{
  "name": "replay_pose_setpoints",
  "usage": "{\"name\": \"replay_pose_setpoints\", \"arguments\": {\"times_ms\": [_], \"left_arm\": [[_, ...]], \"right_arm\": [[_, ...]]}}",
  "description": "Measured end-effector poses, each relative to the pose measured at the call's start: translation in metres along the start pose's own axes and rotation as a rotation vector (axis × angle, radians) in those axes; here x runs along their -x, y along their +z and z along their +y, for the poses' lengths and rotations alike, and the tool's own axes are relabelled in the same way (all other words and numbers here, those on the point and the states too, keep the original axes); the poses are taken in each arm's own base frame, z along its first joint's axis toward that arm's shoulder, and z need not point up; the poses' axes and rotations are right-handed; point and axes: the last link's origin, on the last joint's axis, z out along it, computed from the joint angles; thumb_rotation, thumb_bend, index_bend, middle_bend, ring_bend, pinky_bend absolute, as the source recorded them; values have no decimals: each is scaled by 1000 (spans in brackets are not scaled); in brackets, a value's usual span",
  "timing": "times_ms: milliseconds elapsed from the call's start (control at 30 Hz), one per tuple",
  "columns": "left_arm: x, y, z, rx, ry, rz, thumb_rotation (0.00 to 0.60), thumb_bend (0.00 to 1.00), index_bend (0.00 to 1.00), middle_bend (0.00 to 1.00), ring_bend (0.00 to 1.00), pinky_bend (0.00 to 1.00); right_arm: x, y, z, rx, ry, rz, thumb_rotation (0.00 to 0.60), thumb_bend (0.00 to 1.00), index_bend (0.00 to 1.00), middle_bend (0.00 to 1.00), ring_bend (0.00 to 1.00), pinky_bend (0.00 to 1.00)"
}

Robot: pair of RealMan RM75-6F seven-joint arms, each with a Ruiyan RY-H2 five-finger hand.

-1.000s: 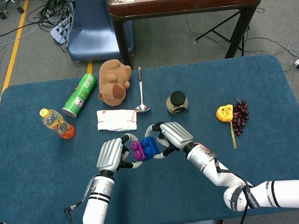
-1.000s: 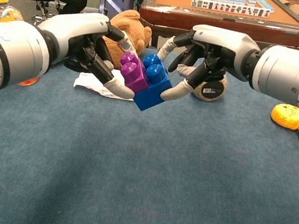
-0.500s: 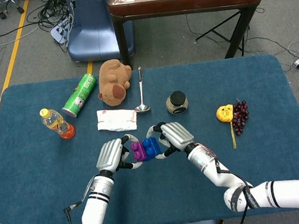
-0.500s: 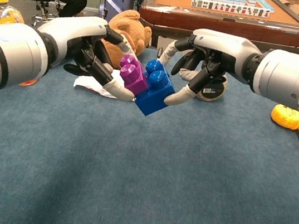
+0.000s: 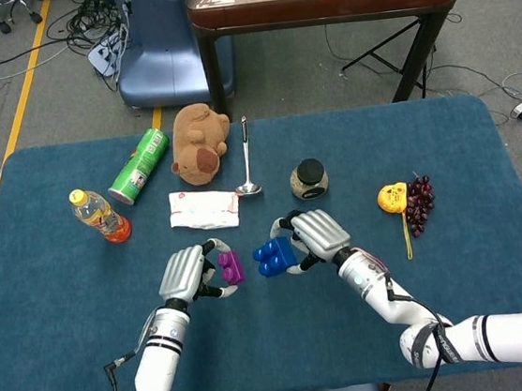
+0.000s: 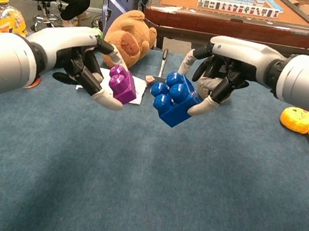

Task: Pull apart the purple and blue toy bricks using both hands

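The purple brick [image 5: 230,267] [image 6: 122,85] and the blue brick [image 5: 274,254] [image 6: 174,97] are apart, with a clear gap between them above the blue table. My left hand [image 5: 187,272] [image 6: 81,61] grips the purple brick from the left side. My right hand [image 5: 315,236] [image 6: 232,63] holds the larger blue brick from the right, studs tilted up and left. Both bricks hang well above the cloth at the table's near middle.
Behind the hands lie a white packet [image 5: 204,209], a spoon [image 5: 247,159], a plush bear [image 5: 199,143], a green can [image 5: 140,165], an orange drink bottle [image 5: 99,215] and a dark-lidded jar [image 5: 309,179]. A yellow toy [image 5: 392,198] and grapes [image 5: 419,202] sit at the right.
The joined bricks have come apart. My left hand moved left with the purple brick and my right hand moved right with the blue one.
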Motion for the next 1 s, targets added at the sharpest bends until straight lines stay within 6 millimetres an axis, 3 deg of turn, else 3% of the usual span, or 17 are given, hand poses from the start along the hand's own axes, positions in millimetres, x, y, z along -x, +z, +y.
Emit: {"name": "replay_pose_setpoints", "arguments": {"times_ms": [200,300,367,500,567,667,833,900,933,1000], "left_arm": [[8,1,-14,-14,96,-24,600,172,658,1000,842,1000],[17,1,-21,-9,190,-40,600,172,640,1000,835,1000],[24,0,-26,2,259,-49,600,172,556,1000,827,1000],[36,0,-31,22,372,-58,600,102,175,1000,809,999],[39,0,-31,32,402,-49,600,47,81,1000,803,998],[37,0,-31,41,428,-21,600,16,2,998,783,987],[25,-5,-39,23,440,32,600,9,0,943,732,957],[21,-8,-43,10,423,44,600,10,3,865,687,931],[17,-10,-47,2,415,56,600,10,16,825,669,924],[10,-12,-51,-1,402,82,600,10,107,672,614,907]], "right_arm": [[-2,-5,14,49,-103,-17,600,110,653,1000,1000,1000],[-3,-6,20,68,-161,-26,600,33,604,1000,1000,1000],[-3,-7,23,81,-200,-24,600,1,473,1000,1000,1000],[-5,-9,29,111,-238,-25,600,0,188,1000,1000,1000],[-7,-11,30,117,-246,-26,600,0,107,996,988,1000],[-12,-16,32,121,-260,-24,600,0,8,895,865,952],[-25,-29,36,132,-275,-10,600,0,0,624,616,883],[-33,-37,39,140,-277,9,600,0,0,536,522,785],[-36,-41,41,144,-277,17,600,0,0,497,467,688],[-45,-51,47,154,-279,34,600,0,0,385,306,383]]}}
